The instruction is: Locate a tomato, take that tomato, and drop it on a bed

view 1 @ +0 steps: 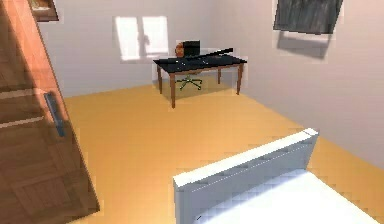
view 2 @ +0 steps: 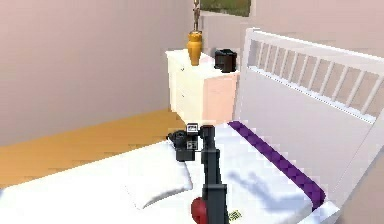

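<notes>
While claw (view 2: 182, 146) hangs above bed (view 2: 90, 190): one pillow (view 2: 155, 186), one red blob (view 2: 201, 211).

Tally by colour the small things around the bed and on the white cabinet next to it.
White: 1, the pillow
Red: 1, a round thing
Orange: 1, the vase
Black: 1, a small boxy thing
Total: 4

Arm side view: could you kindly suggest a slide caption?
Arm and gripper against a white bed, red blob beside the arm, nightstand beyond.
</notes>
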Controlling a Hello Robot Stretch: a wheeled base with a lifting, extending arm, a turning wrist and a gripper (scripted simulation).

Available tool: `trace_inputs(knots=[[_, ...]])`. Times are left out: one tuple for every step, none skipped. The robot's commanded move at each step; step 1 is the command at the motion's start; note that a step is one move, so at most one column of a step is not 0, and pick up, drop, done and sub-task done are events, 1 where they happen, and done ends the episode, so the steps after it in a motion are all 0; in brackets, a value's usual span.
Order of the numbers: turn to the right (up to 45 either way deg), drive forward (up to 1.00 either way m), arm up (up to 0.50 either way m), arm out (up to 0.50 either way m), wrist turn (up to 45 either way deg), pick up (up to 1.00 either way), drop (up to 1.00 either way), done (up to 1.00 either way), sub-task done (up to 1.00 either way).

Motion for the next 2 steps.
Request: trace_inputs(knots=[[0.0,0.00,0.00,-0.08,0.0,0.00,0.00,0.00,0.00],[0.0,0.00,0.00,0.00,0.0,0.00,0.00,1.00,0.00]])
